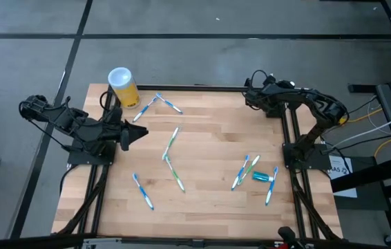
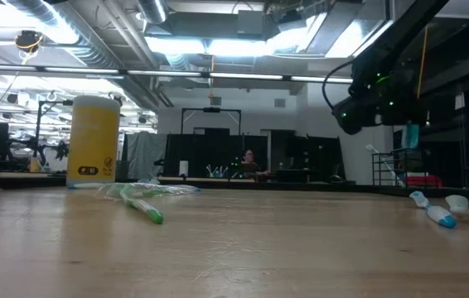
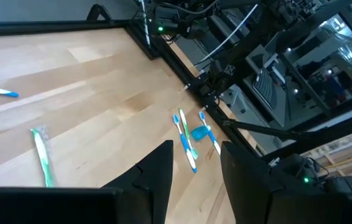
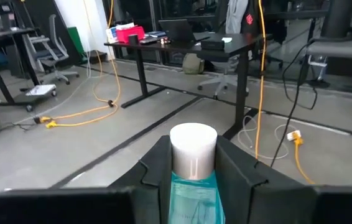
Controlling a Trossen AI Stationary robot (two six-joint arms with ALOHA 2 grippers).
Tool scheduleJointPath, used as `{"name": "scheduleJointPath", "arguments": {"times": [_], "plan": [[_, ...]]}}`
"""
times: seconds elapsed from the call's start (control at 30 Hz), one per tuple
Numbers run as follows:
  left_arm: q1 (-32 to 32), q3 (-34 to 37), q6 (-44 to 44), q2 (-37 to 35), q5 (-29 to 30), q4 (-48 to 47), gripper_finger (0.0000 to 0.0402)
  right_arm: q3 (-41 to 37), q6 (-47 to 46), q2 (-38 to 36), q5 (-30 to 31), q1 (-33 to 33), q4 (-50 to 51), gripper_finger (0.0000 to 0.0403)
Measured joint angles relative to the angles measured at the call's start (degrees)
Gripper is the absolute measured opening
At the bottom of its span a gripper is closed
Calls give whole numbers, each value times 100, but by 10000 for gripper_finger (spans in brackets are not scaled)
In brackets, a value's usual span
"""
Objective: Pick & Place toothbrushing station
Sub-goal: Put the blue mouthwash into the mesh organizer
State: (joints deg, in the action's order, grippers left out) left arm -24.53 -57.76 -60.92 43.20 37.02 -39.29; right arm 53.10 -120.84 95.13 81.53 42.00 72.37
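Your left gripper (image 3: 194, 165) hung with jaws apart over the surface (image 1: 209, 138), while your right gripper's (image 4: 193, 163) jaws clamped a white-capped teal tube (image 4: 193, 163).

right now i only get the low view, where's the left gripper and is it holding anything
observer: The left gripper hovers over the left side of the light wooden table, fingers apart, nothing between them.
operator: and the right one
observer: The right gripper is near the table's far right corner, shut on a teal tube with a white cap.
operator: any black box-shaped holder on the table
observer: None in any view. From above, the table carries only the yellow cylindrical cup with a white lid, scattered plastic toothbrushes and a small teal tube.
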Motion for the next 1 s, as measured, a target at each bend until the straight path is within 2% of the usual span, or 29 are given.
{"name": "scheduleJointPath", "arguments": {"times": [0.13,0.43,0.6,0.7,1.0], "plan": [[0,0,8,0,-86,-60,129,-43,-1,0,-71,-54,110,93],[-11,0,13,0,-206,-86,129,-431,28,-11,180,-310,-256,93],[-11,0,2,0,-243,-85,129,-446,133,3,53,-445,-693,148],[-11,0,0,0,-253,-83,129,-444,154,4,105,-554,-810,159],[-11,0,-3,0,-364,-81,129,-444,281,9,320,-660,-872,115]]}}
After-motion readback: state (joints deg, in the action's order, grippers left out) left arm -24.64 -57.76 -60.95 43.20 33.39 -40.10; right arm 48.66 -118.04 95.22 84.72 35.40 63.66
